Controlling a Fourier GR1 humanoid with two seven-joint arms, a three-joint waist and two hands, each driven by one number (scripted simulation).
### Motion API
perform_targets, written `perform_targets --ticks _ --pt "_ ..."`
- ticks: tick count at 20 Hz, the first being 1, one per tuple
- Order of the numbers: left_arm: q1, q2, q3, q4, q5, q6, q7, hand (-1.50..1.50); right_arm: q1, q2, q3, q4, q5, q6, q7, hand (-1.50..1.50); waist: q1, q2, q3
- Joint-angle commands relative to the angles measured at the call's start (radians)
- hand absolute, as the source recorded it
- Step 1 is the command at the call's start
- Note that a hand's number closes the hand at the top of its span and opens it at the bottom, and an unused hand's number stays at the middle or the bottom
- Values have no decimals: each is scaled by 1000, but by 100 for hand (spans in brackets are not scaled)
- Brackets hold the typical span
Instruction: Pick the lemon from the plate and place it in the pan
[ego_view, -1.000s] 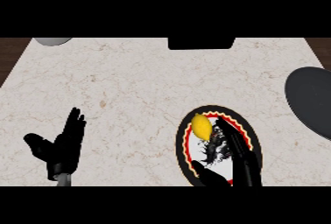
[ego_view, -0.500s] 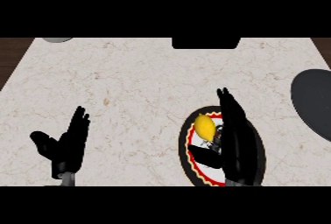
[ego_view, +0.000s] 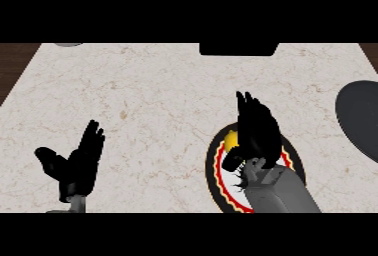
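Observation:
A yellow lemon (ego_view: 232, 138) lies on a black plate (ego_view: 216, 167) with a red and white rim, at the lower right of the counter. Only a small yellow patch of it shows. My right hand (ego_view: 256, 131) hangs over the plate with straight fingers pointing away from me, its thumb down beside the lemon; it covers most of the fruit. The dark pan (ego_view: 359, 119) sits at the right edge, partly cut off. My left hand (ego_view: 76, 164) rests open at the lower left, fingers up.
A black object (ego_view: 239, 48) stands at the counter's far edge, centre right. A small grey thing (ego_view: 69, 44) peeks in at the far left. Dark wood (ego_view: 13, 65) borders the marble counter on the left.
My right hand has come forward over the plate and now covers most of the lemon. The left hand stays where it was.

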Motion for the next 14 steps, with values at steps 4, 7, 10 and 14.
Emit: perform_targets --ticks 4,7,10,14 --pt "-26 -20 17 93 2 -11 -7 0 -224 5 -47 217 -77 130 71 -150 -9 4 -4" --pt "32 -21 3 51 -11 -5 -16 0 -176 5 -94 225 -115 237 75 -150 -13 2 -4" --pt "2 -12 4 31 -4 -2 40 0 -155 5 -81 228 -210 304 107 -150 -16 0 -3" --pt "74 -1 11 -13 11 -30 35 0 -145 4 -85 181 -249 329 149 -150 -15 -2 -3"
